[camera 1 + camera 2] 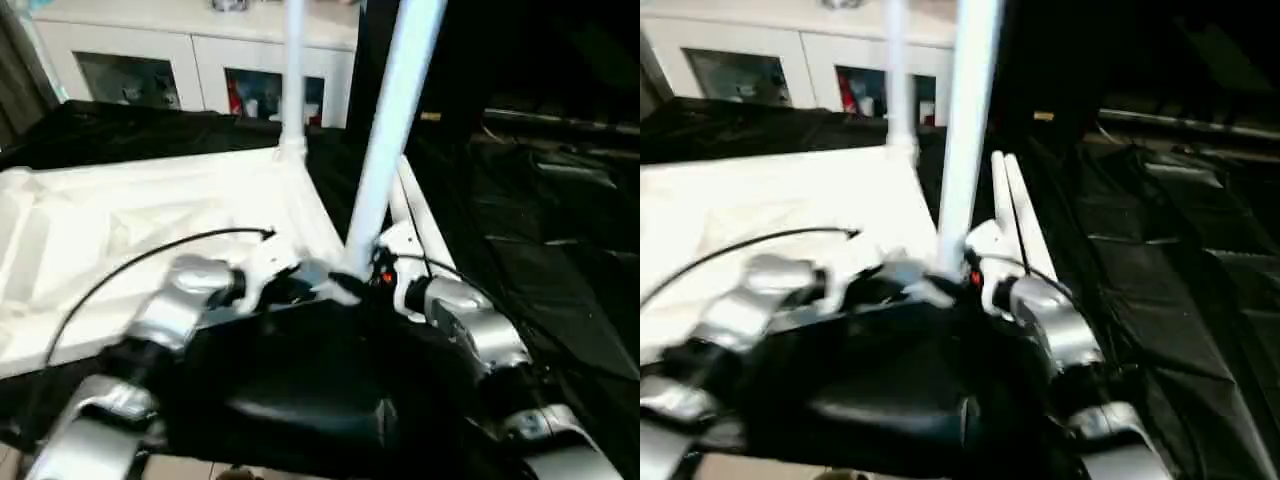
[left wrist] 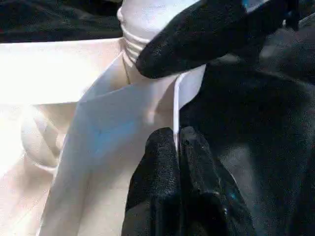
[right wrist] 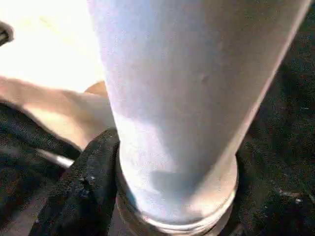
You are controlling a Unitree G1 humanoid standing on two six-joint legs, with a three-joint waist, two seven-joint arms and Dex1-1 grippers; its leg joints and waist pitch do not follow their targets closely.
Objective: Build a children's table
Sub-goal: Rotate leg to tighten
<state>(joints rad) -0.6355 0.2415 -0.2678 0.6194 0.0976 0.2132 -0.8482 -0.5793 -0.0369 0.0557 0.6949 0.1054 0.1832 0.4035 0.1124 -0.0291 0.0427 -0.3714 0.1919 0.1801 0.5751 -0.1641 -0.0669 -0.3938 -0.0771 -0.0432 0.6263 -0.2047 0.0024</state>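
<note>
Closest to you, your two silver forearms meet at the near right corner of the upturned white tabletop (image 1: 120,230), which lies ribbed side up on a black cloth (image 1: 560,250). Your left gripper (image 2: 178,142) has its black fingers pressed together, pinching the thin upright edge wall of the tabletop beside the corner. Your right gripper (image 3: 106,172) is at the foot of the near leg (image 1: 385,150), one black finger (image 3: 81,189) against the leg's threaded base; its jaws stand fairly wide, and you cannot tell whether they actually clamp the leg. This leg stands almost upright in the corner socket, leaning slightly. Judge it as light, stiff, hollow plastic with a smooth, slippery surface; take it low near the base, where a twist carries best. Just beyond, two loose legs (image 1: 412,205) lie side by side along the tabletop's right edge. Farther off, another leg (image 1: 293,70) stands in the far corner, before a white cabinet (image 1: 190,60).
</note>
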